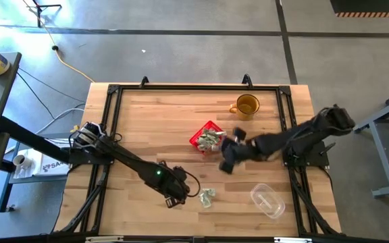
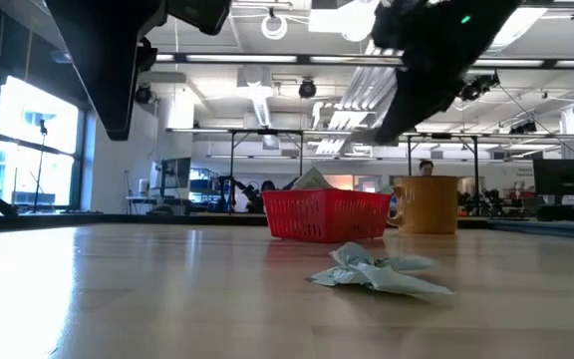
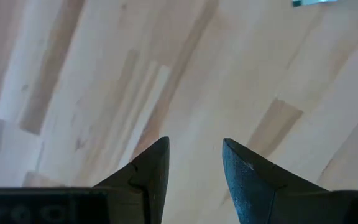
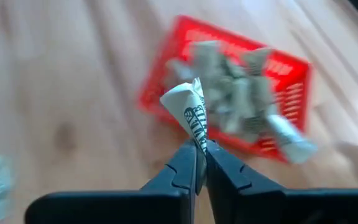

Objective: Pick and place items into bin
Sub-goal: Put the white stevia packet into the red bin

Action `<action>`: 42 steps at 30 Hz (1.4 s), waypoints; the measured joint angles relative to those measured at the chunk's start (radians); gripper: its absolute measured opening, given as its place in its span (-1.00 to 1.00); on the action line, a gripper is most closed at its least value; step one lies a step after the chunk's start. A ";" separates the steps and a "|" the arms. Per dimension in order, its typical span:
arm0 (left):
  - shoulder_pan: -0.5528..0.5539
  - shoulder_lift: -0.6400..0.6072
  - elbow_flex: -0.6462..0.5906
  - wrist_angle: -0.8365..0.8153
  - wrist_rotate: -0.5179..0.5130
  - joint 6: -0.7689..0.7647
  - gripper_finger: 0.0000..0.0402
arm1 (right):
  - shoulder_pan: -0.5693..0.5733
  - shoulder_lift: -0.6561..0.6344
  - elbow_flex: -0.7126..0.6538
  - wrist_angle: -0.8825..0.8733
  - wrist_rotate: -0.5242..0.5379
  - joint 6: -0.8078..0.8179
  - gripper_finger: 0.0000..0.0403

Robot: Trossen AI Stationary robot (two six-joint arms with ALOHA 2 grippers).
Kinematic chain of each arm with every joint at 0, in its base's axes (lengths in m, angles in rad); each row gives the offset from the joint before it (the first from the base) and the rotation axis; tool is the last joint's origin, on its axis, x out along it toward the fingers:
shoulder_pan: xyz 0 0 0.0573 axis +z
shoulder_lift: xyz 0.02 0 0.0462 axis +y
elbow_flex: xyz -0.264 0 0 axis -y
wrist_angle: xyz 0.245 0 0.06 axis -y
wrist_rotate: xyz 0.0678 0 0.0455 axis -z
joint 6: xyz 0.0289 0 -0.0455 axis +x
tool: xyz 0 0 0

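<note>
My right gripper point(image 4: 201, 163) pinches one small pale green-and-white wrapped piece point(image 4: 188, 112), whose long axis runs straight out from my closed fingertips toward the small square red plastic bin point(image 4: 166, 74), just ahead and heaped with wrappers. My left gripper point(image 3: 194, 163), half open and empty, hangs over bare wood, farther off.

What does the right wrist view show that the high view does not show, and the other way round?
Only the right wrist view shows that the right gripper is shut on a wrapped piece. Only the high view shows the amber mug, the clear container and the left gripper. Both show the red bin heaped with pieces.
</note>
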 joint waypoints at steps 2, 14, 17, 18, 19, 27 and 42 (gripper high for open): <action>-0.004 -0.003 0.000 -0.004 -0.007 -0.004 -0.08 | -0.080 -0.004 -0.001 -0.001 -0.033 -0.033 -0.88; -0.003 -0.002 0.000 0.001 0.006 -0.015 -0.08 | -0.264 0.068 -0.001 0.054 -0.123 -0.132 -0.46; 0.008 -0.002 0.000 0.036 0.010 -0.022 -0.08 | -0.245 0.039 -0.001 -0.042 -0.109 -0.052 -0.16; 0.011 -0.002 0.000 0.053 0.008 -0.022 -0.08 | -0.226 0.027 -0.001 -0.056 -0.105 -0.052 -0.06; 0.019 0.000 0.000 0.079 -0.003 -0.012 -0.08 | -0.201 0.013 -0.001 -0.068 -0.098 -0.059 0.03; 0.078 0.057 -0.001 0.482 -0.105 0.563 -0.08 | 0.170 -0.144 -0.001 -0.313 0.018 0.204 0.33; 0.127 0.192 0.006 0.713 0.025 0.609 0.19 | 0.492 -0.045 -0.001 -0.370 0.066 0.579 0.36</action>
